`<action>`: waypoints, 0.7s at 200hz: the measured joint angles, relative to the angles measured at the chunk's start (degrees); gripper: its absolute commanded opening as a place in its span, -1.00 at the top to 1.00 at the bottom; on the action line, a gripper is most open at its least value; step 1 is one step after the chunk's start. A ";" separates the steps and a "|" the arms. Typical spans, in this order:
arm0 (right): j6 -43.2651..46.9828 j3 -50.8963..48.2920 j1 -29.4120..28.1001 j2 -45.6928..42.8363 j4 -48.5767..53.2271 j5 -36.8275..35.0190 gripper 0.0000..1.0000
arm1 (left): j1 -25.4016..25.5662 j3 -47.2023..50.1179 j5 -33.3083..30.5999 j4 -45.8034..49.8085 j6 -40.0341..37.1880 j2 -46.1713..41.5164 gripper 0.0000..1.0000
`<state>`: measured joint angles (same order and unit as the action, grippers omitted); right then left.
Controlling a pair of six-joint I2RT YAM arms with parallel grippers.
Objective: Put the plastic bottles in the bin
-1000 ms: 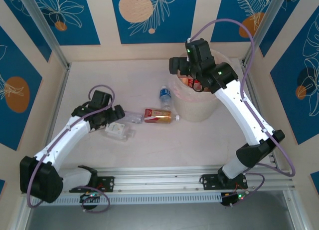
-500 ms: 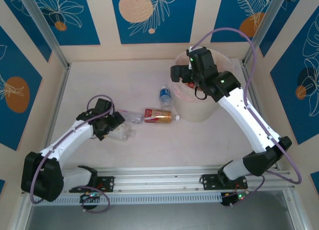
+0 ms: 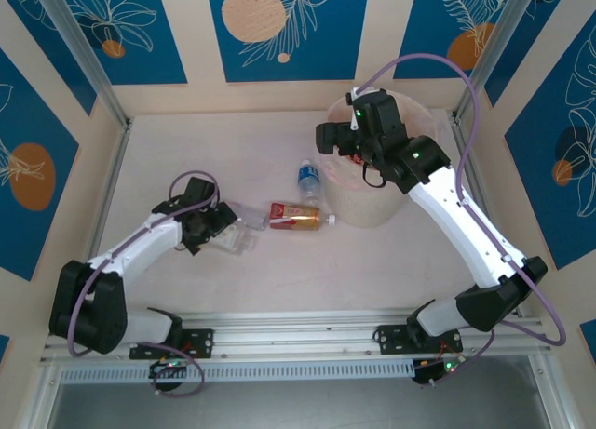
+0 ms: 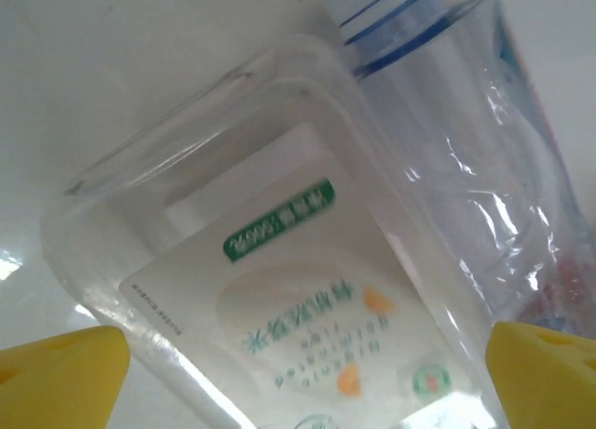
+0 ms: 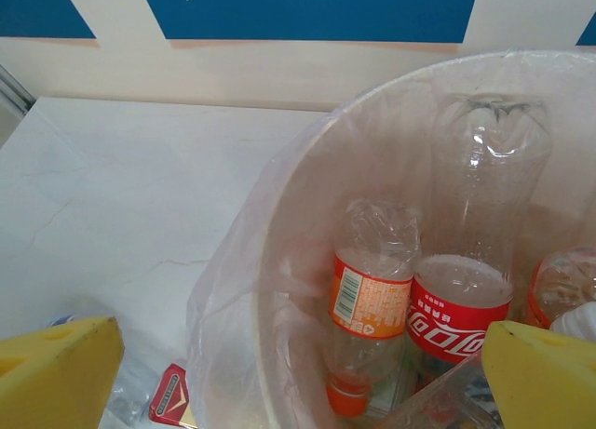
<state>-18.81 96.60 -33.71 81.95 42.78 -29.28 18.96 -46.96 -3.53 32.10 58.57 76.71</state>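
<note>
Now, left fingers (image 4: 58, 375) apart astride a clear bottle (image 4: 279, 289), right fingers (image 5: 54, 373) apart over the bin (image 5: 300, 215)

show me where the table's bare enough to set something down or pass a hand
Bare: far-left table, between the back wall and the left arm; also the near strip before the rail. Crowded: the bottles lying between the left gripper and the bin.

Right under me, a squarish bottle (image 4: 186, 215): clear, glossy plastic with a smooth white label. The ribbed bottle (image 4: 466, 168) beside it is thinner, crinkled plastic. Over on my right, the bin (image 3: 368, 204) looks matt cream, its liner (image 5: 233, 299) filmy, translucent and wrinkled. The binned bottles (image 5: 372, 299) are crushed clear plastic with shiny labels. The tabletop (image 5: 140, 187) is smooth, pale and faintly veined.
</note>
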 measured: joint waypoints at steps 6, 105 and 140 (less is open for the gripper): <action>0.02 0.00 -0.09 -0.02 -0.02 0.00 -0.99 | 0.02 -0.20 -0.11 -0.11 -0.04 0.72 -0.99; 0.02 -3.43 -0.31 -2.71 -2.32 -0.04 -0.98 | -0.26 -8.72 -4.48 5.81 -6.32 9.01 -0.99; 0.00 -5.46 -0.31 -4.22 -3.10 -0.04 -0.99 | -0.39 -9.20 -4.11 6.34 -6.60 9.01 -0.99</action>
<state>-18.81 91.13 -34.02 77.73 39.68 -29.32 18.57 -56.16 -7.64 38.44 51.96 85.71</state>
